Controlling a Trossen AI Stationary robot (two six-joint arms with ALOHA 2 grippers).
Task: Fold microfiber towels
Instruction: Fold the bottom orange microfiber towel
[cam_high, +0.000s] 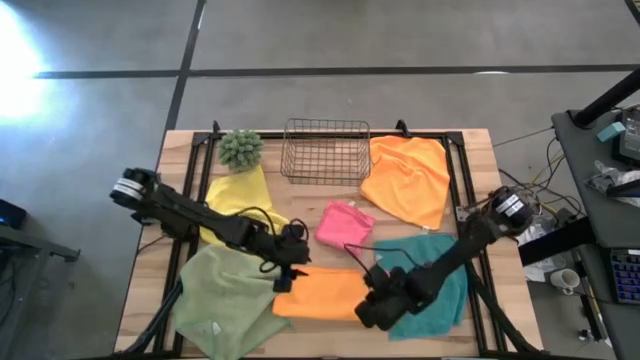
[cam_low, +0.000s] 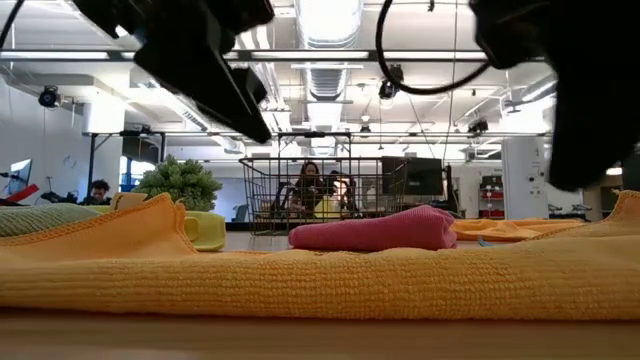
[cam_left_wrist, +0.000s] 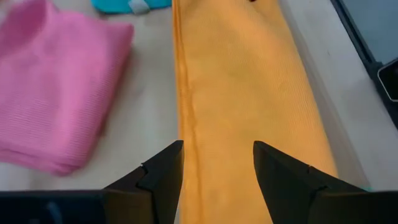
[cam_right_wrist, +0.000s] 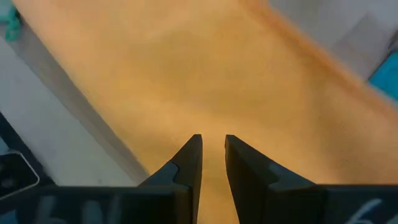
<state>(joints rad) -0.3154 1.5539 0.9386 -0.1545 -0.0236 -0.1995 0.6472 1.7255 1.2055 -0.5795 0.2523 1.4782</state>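
A folded orange microfiber towel (cam_high: 325, 293) lies flat near the table's front edge, and it also fills the low view's foreground (cam_low: 320, 280). My left gripper (cam_left_wrist: 217, 168) hovers open above its left end (cam_high: 285, 275). My right gripper (cam_right_wrist: 213, 155) hangs above its right end (cam_high: 375, 305), fingers a narrow gap apart with nothing between them. In the low view both grippers stand clear above the cloth. A folded pink towel (cam_high: 343, 225) lies just behind it. A teal towel (cam_high: 440, 285) lies spread under my right arm.
A sage green towel (cam_high: 225, 300) lies at the front left and a yellow one (cam_high: 240, 200) behind it. A second orange towel (cam_high: 408, 178) lies at the back right. The wire basket (cam_high: 325, 150) and a small spiky plant (cam_high: 241, 148) stand along the far edge.
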